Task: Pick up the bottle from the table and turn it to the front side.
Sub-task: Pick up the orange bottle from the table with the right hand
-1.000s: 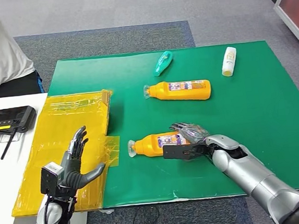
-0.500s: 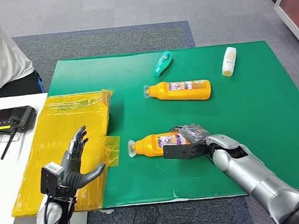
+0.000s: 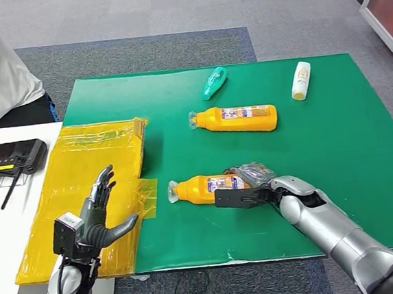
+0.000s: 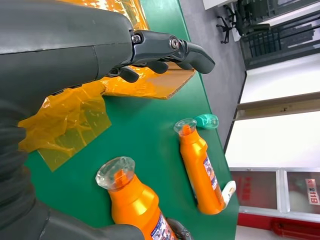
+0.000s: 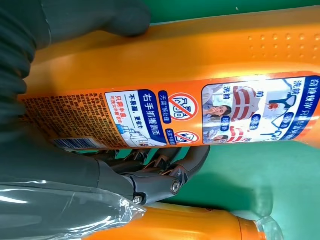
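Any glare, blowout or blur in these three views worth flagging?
Head view: even light, sharp, mild sheen on the yellow film. Left wrist view: windows blown out white, near orange bottle soft. Right wrist view: label crisp, right hand close and dark, plastic wrap glinting.

You see two orange bottles: the near bottle [image 3: 204,188] has a clear cap and a blue, white and orange label, and the far bottle [image 3: 236,119] matches it. The mat [image 3: 339,141] is green, the taped sheet [image 3: 90,170] yellow. A teal tube [image 3: 214,82] and a white tube [image 3: 301,80] lie beyond.
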`<move>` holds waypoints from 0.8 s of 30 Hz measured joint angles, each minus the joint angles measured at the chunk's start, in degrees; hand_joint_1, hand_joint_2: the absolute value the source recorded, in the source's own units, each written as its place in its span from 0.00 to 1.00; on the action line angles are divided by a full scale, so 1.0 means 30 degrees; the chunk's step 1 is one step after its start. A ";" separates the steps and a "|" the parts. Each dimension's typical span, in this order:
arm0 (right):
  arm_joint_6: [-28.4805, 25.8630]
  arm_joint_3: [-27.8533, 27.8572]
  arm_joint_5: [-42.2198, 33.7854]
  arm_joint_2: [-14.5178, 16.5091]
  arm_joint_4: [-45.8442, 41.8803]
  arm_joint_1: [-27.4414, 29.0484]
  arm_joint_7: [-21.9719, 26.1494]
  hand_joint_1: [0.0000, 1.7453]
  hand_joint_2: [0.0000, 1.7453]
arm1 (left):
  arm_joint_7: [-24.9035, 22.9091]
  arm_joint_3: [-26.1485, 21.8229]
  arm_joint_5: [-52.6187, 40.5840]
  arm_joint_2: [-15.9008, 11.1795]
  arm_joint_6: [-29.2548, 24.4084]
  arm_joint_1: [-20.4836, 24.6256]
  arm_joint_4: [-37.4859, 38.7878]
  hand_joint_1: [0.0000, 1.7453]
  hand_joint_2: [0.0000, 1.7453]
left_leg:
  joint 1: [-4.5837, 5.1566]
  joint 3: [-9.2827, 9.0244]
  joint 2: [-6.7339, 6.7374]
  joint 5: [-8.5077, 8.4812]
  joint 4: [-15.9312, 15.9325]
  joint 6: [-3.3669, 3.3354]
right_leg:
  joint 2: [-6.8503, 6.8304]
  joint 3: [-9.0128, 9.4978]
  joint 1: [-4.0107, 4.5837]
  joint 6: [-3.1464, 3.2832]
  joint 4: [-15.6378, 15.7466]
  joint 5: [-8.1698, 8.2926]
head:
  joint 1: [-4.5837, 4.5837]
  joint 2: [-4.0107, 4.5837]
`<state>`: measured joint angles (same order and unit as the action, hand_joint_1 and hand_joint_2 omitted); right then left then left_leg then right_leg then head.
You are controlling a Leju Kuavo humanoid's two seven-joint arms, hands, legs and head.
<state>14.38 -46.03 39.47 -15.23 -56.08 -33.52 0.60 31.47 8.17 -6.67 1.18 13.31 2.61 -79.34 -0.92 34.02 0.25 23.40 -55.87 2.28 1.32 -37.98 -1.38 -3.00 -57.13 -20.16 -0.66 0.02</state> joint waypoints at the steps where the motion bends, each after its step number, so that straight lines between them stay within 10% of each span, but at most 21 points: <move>1: 0.0000 0.0000 -0.0004 0.0000 0.0000 0.0001 0.0002 1.00 1.00 | 0.0000 0.0000 0.0000 0.0000 0.0000 0.0001 0.0000 0.00 1.00 | 0.0000 0.0000 0.0000 0.0000 0.0000 0.0000 | 0.0000 0.0000 0.0000 0.0000 0.0000 0.0000 | 0.0000 -0.0002; 9: -0.0114 0.0098 -0.0557 -0.0055 -0.0004 0.0076 0.0606 1.00 1.00 | 0.0002 0.0000 0.0023 -0.0002 0.0040 0.0069 0.0000 0.00 1.00 | 0.0000 0.0000 -0.0001 -0.0001 0.0000 0.0000 | -0.0001 -0.0002 0.0000 0.0000 0.0000 0.0000 | 0.0002 0.0000; 24: 0.0586 0.6086 -1.0041 -0.1085 -0.3417 0.4945 0.9933 1.00 1.00 | 0.0727 0.0040 0.0862 -0.0383 0.0408 0.0521 0.0000 0.00 1.00 | 0.0000 0.0076 -0.0021 0.0014 -0.0001 -0.0018 | -0.0036 -0.0046 -0.0002 -0.0008 0.0000 -0.0009 | 0.0000 0.0000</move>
<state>16.14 -27.77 9.35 -18.49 -66.34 -18.69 30.40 33.65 8.29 -4.08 0.03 14.54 4.18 -79.34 -0.92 34.25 0.19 23.44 -55.87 2.22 1.22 -38.12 -1.38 -3.02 -57.12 -20.18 -0.66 0.02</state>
